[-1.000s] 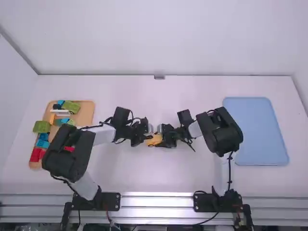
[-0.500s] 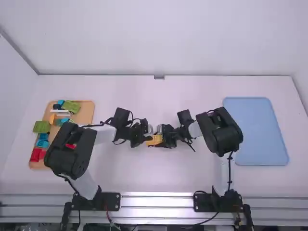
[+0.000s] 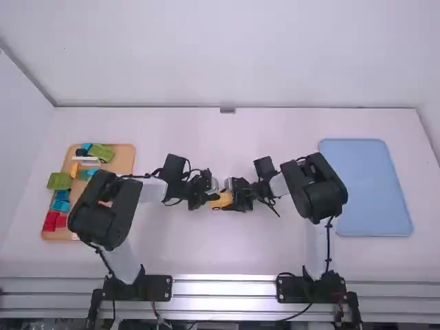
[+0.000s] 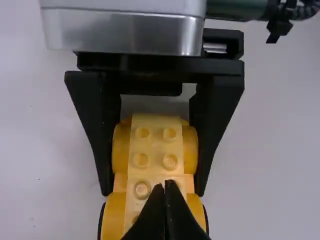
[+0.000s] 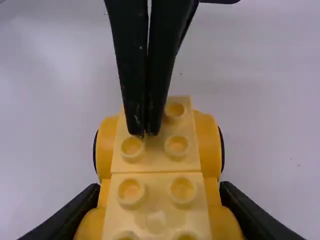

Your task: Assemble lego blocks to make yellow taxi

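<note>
Yellow taxi (image 5: 156, 185), partly built, upright in the middle of the high view between two facing grippers. Two pale studded plates run along its top, their ends meeting at a crosswise seam. The right gripper (image 5: 160, 189) is closed on the body, one finger against each flank. The left gripper (image 4: 165, 187) has its fingers together with nothing between them; the tips lie on or just above the studs near one end, and contact cannot be told. Judged step: pressing the top plate home.

Likely faults are as follows. Pressure at that end, off the line of the right gripper's grasp, could pitch the body between its fingers and lift the opposite end. Tips so narrow could slide off a rounded stud and push the plate sideways, opening the seam. Too light a press would leave the plate half seated, to come loose when carried. Rounded flanks may also let the body roll if the grasp slackens.

On the white bench (image 3: 227, 254), a wooden tray (image 3: 125, 162) with coloured blocks (image 3: 59, 181) lies at the left of the frame, and a blue tray (image 3: 364, 185) at the right.
</note>
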{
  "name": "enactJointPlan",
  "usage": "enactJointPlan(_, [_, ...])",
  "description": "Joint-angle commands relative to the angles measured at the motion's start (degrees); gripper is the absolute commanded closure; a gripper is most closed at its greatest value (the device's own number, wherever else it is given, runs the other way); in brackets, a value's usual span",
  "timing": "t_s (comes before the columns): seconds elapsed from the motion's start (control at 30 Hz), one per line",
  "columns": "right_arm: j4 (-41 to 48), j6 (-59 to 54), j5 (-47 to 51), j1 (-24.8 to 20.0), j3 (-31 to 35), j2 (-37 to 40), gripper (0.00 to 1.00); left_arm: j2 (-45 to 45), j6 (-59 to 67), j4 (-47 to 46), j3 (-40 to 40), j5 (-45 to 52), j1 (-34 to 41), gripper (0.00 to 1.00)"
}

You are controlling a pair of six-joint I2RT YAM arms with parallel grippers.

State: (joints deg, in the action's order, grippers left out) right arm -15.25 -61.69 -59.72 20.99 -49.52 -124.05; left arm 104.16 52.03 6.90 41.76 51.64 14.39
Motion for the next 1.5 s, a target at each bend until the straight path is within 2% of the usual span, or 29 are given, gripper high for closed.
enactJointPlan(0.0, [0.7,1.4,5.8,0.8,0.7,-1.2,0.45,2.7,-0.2,-2.4,-0.9,-4.2,1.0,0.98])
enactJointPlan(0.13, [0.8,1.4,5.8,0.8,0.5,-1.2,0.45,3.5,-0.2,-4.9,-0.9,-7.8,0.9,0.98])
enactJointPlan(0.33, [0.6,1.4,5.8,0.8,0.3,-1.2,0.45,4.5,-0.1,-4.3,-0.6,-7.6,0.9,0.98])
enactJointPlan(0.37, [0.7,1.4,5.8,0.8,0.3,-1.2,0.45,4.4,-0.2,-4.5,0.2,-7.5,0.9,0.92])
enactJointPlan(0.43, [0.7,1.4,5.8,0.8,0.3,-1.2,0.45,4.0,-0.2,-5.0,0.9,-7.0,0.9,0.87])
enactJointPlan(0.47, [0.7,1.4,5.8,0.8,0.3,-1.2,0.45,3.0,-0.1,-6.2,2.0,-5.9,0.8,0.74])
enactJointPlan(0.57, [0.7,1.4,5.8,0.7,0.3,-1.2,0.45,0.0,0.5,-9.6,4.4,-4.3,-0.1,0.57])
enactJointPlan(0.6, [0.7,1.4,6.0,0.4,0.3,-1.2,0.45,-2.1,0.5,-11.3,5.8,-4.5,-0.7,0.4])
enactJointPlan(0.67, [0.7,1.4,6.5,0.0,0.3,-1.2,0.45,-5.0,0.4,-13.0,7.0,-4.5,-1.8,0.26])
enactJointPlan(0.7, [0.7,1.5,6.7,-0.1,0.3,-1.2,0.45,-5.3,0.4,-13.2,7.1,-4.5,-1.9,0.24])
enactJointPlan(0.73, [0.6,2.0,7.4,-0.5,0.3,-1.2,0.45,-7.6,0.5,-14.3,7.4,-4.5,-3.0,0.12])
enactJointPlan(0.97, [0.3,3.5,9.0,-3.0,0.3,-1.2,0.45,-19.1,0.4,-17.2,5.1,-4.6,-7.2,0.1])
enactJointPlan(1.03, [0.3,3.3,9.0,-3.8,0.3,-1.2,0.45,-22.2,-0.2,-17.2,3.7,-4.7,-8.3,0.06])
enactJointPlan(1.07, [0.3,3.3,9.0,-3.8,0.3,-1.2,0.45,-22.4,-0.2,-17.3,3.6,-4.7,-8.3,0.0])
enactJointPlan(1.2, [0.5,3.3,9.1,-5.1,0.3,-1.2,0.44,-26.5,0.3,-17.4,0.7,-4.7,-9.6,0.01])
enactJointPlan(1.4, [0.8,3.3,9.2,-5.1,0.4,-1.2,0.42,-27.2,0.0,-17.0,-0.8,-4.8,-9.8,0.01])
enactJointPlan(1.47, [0.7,3.3,9.2,-4.8,0.4,-1.2,0.2,-27.2,0.0,-17.0,-0.9,-4.8,-10.0,0.01])
